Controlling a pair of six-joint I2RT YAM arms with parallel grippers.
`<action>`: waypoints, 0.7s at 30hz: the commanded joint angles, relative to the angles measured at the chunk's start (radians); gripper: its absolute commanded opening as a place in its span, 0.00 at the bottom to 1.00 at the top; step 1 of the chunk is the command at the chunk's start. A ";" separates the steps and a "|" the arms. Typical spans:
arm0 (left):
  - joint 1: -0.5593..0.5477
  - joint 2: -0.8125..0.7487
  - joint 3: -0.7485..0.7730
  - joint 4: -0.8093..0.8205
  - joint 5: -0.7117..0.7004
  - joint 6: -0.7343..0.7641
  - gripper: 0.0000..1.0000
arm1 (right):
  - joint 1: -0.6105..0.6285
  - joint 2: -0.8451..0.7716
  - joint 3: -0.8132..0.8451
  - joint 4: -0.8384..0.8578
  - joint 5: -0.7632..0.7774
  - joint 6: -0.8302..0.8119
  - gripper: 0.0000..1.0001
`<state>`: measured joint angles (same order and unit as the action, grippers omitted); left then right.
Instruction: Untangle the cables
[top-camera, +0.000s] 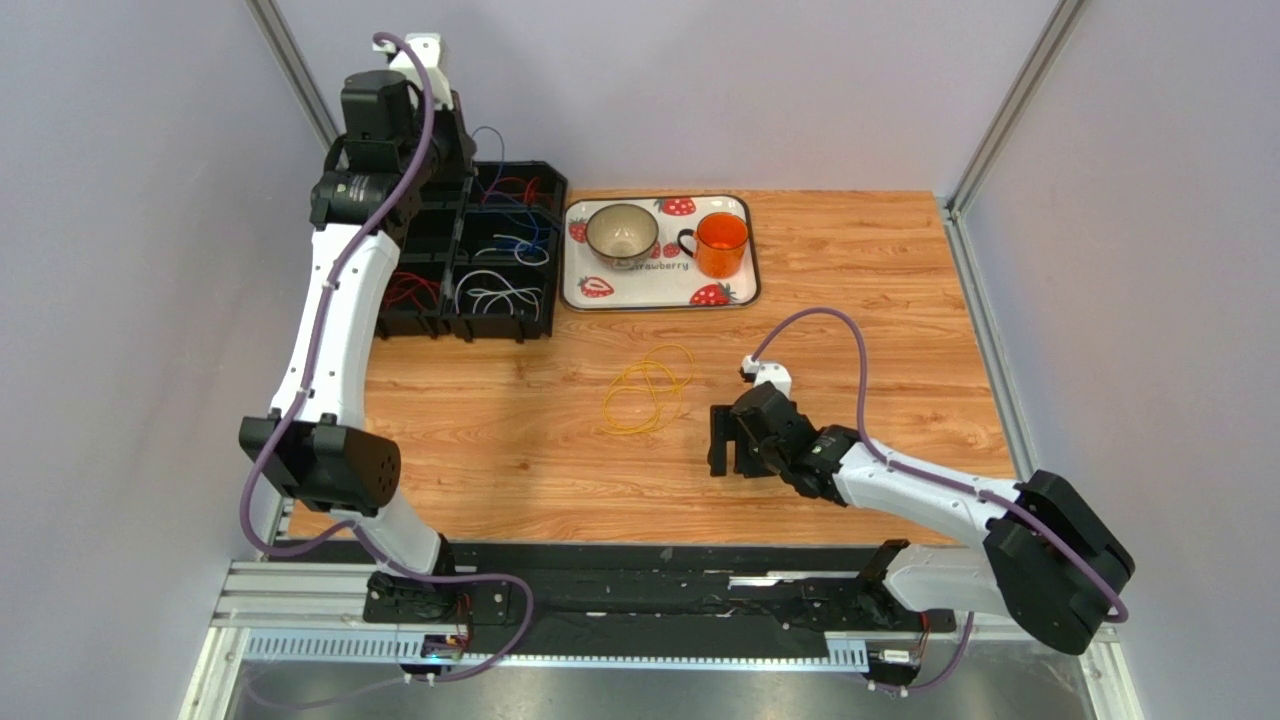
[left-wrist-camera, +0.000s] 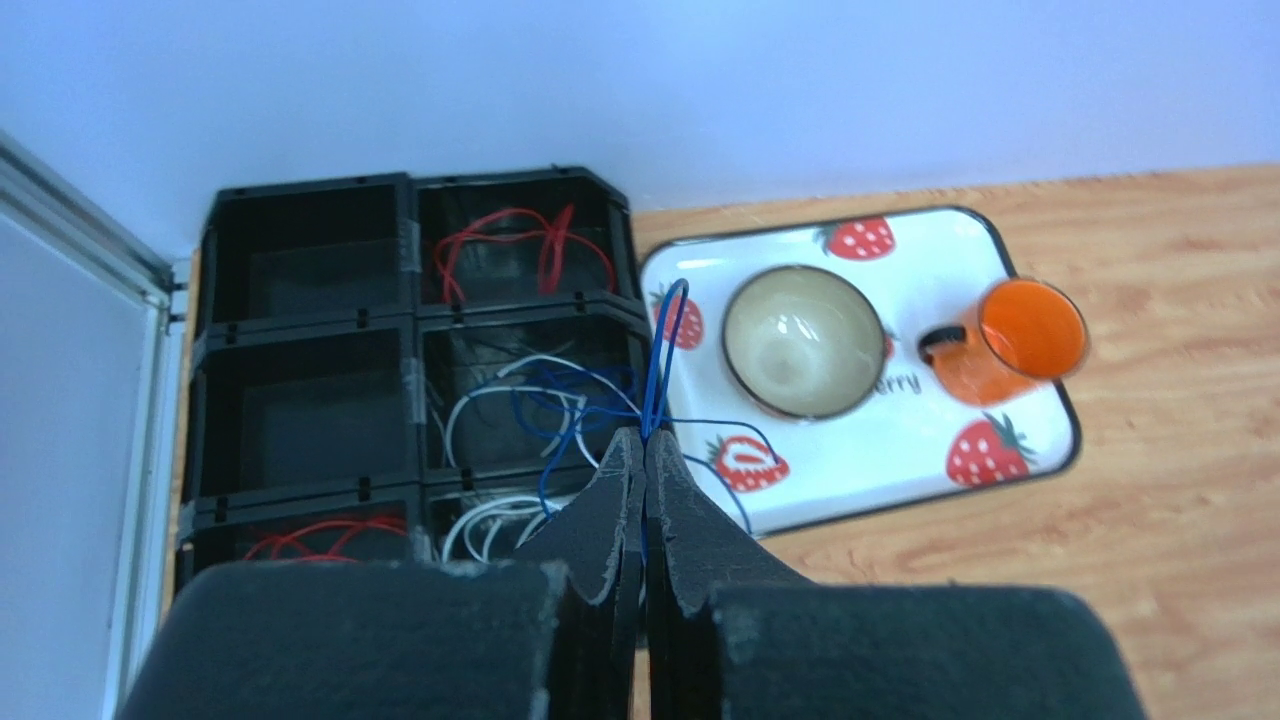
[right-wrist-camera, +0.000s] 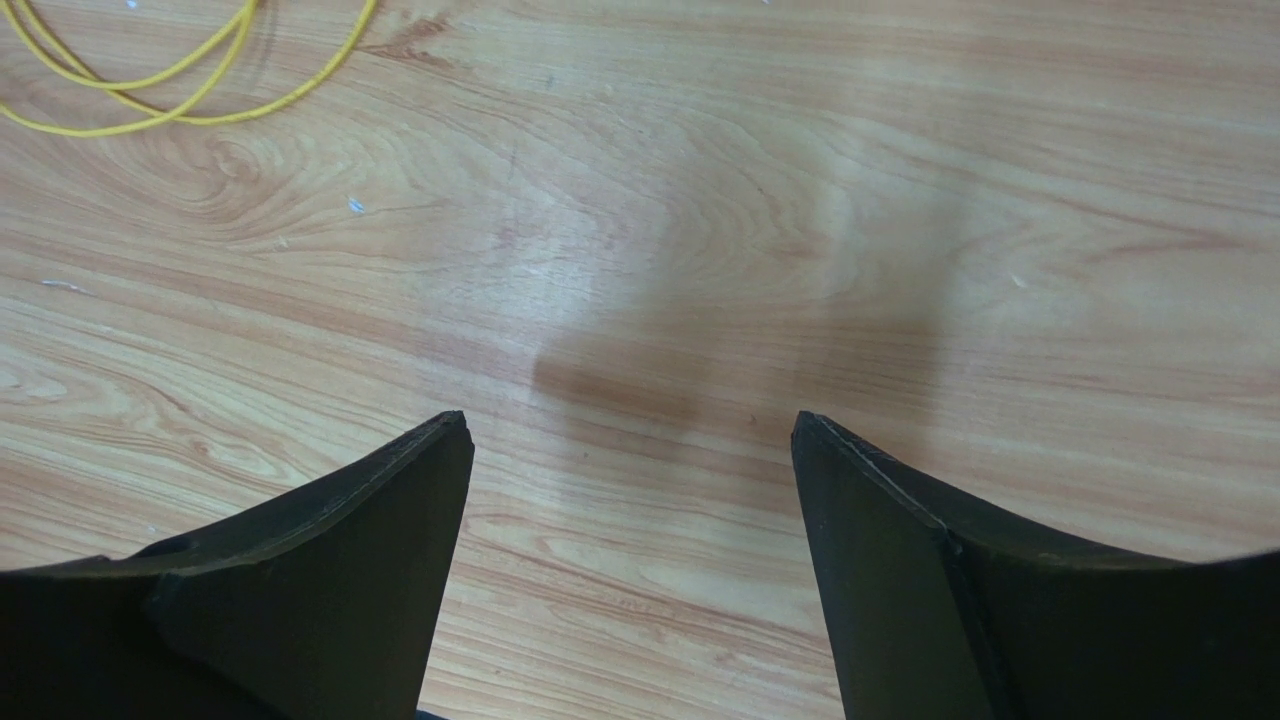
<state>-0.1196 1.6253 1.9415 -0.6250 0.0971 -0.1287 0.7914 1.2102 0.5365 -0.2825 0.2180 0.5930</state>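
Top view: left arm (top-camera: 338, 323) stretched far forward over the bin (top-camera: 544, 188) at the back left, wrist raised above it. Right gripper (top-camera: 732, 443) low over the table (top-camera: 902, 300) mid-right, well apart from the bin. Yellow cable (top-camera: 646, 393) lies alone on the wood between them, tray (top-camera: 579, 270) just beside the bin. Left wrist view: left gripper (left-wrist-camera: 645, 438) pinched tight on the blue cable (left-wrist-camera: 655, 353), a narrow loop standing up from the tips. The rest of it trails down into the middle right compartment, crossing the white cable (left-wrist-camera: 496, 393); red cables (left-wrist-camera: 511, 240) sit in the compartment behind. Step looks like pulling blue free of white. Best to lift slow and straight up and watch whether white rises with it. If it drags, stop and shake or shift sideways, then carry it clear to bare wood, not over the tray. Right wrist view: right gripper (right-wrist-camera: 631, 428) wide open, nothing between the fingers (right-wrist-camera: 376, 510), pointing down at bare wood with the yellow cable up at the corner. It seems idle, but could pin white if needed.
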 joint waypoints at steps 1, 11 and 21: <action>0.081 0.073 0.095 0.100 0.010 -0.046 0.00 | 0.006 0.012 -0.010 0.129 -0.031 -0.036 0.82; 0.209 0.234 0.224 0.143 0.033 -0.074 0.00 | 0.003 0.088 0.014 0.152 -0.051 -0.047 0.82; 0.279 0.315 0.232 0.163 -0.003 -0.040 0.00 | -0.007 0.120 0.026 0.154 -0.071 -0.050 0.82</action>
<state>0.1398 1.9316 2.1365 -0.5072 0.1135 -0.1772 0.7906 1.3083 0.5407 -0.1539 0.1661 0.5514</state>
